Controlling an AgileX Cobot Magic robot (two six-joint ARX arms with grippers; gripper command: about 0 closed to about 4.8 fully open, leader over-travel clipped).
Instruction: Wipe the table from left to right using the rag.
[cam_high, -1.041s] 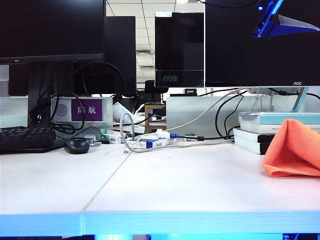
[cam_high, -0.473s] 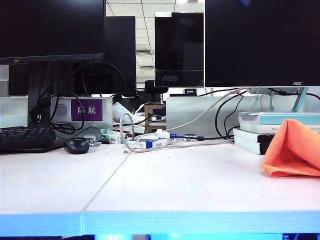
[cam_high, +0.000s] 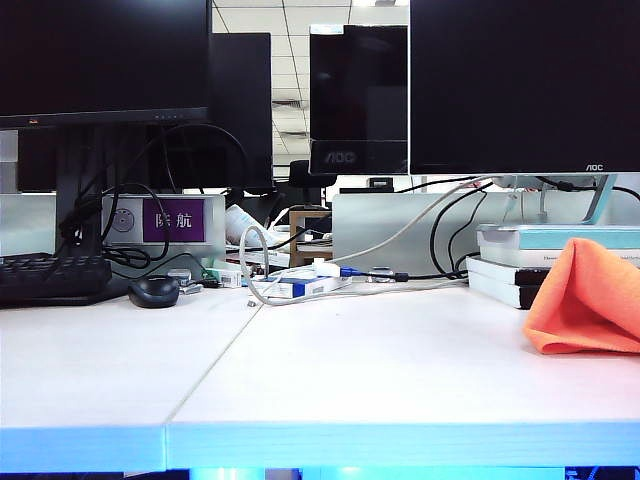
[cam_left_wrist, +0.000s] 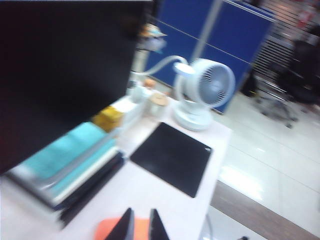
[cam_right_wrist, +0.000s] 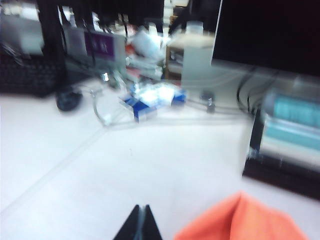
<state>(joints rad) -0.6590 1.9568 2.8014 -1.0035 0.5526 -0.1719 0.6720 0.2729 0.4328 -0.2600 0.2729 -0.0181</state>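
on the far left of the exterior view a black keyboard lies on the table, under a big dark monitor. just right of the keyboard sits a black mouse. behind it is a small purple sign with white characters. a thin seam runs across the white top from the back toward the front edge, near the middle. behind the seam there is a loop of white cable and some small blue and white boxes. further right, a stack of books stands under another dark monitor. the rag lies at the far right of the table, bunched up into a peak, and it leans against or just beside the books. no arm shows in the exterior view.

in the left wrist view, which is blurred, the left gripper is up in the air over the right end of the table. its two dark fingertips stand near each other with only a narrow gap, and nothing is between them. the rag shows under them, apart from them.

in the right wrist view, also blurred, the right gripper hangs above the white top. its fingertips are pressed together and hold nothing. the rag is just beside it.
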